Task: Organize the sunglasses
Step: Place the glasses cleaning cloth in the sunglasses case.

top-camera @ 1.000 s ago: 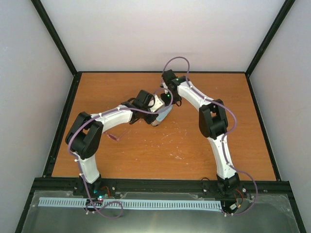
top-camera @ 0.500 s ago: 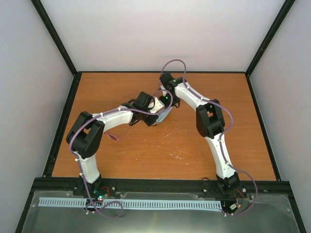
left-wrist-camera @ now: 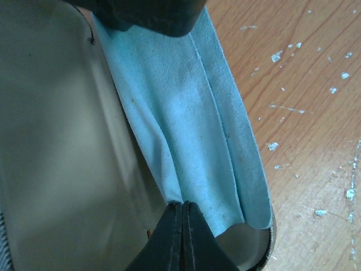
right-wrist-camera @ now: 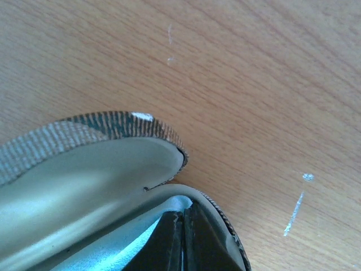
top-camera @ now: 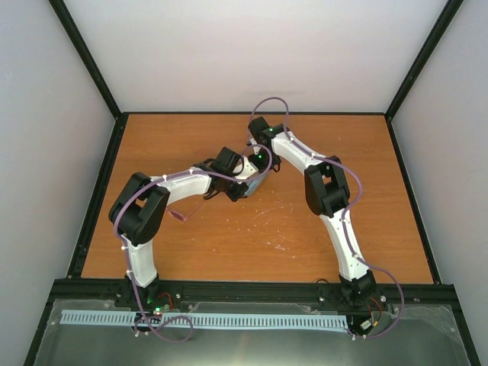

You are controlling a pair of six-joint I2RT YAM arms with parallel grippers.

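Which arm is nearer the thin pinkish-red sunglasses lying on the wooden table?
Left. The left arm passes just beyond the sunglasses; the right arm stands well off to their right.

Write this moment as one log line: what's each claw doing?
left gripper: shut, at blue cloth | right gripper: shut, at case rim | case: open, cloth inside | sunglasses: on table, outside case

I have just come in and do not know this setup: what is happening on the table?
The robot's left claw and right claw meet at an open glasses case in the middle of the wooden table. Both are shut, tips at the pale blue cloth lying inside the case; whether they pinch it is unclear. The sunglasses lie on the table, outside the case, not yet put away.
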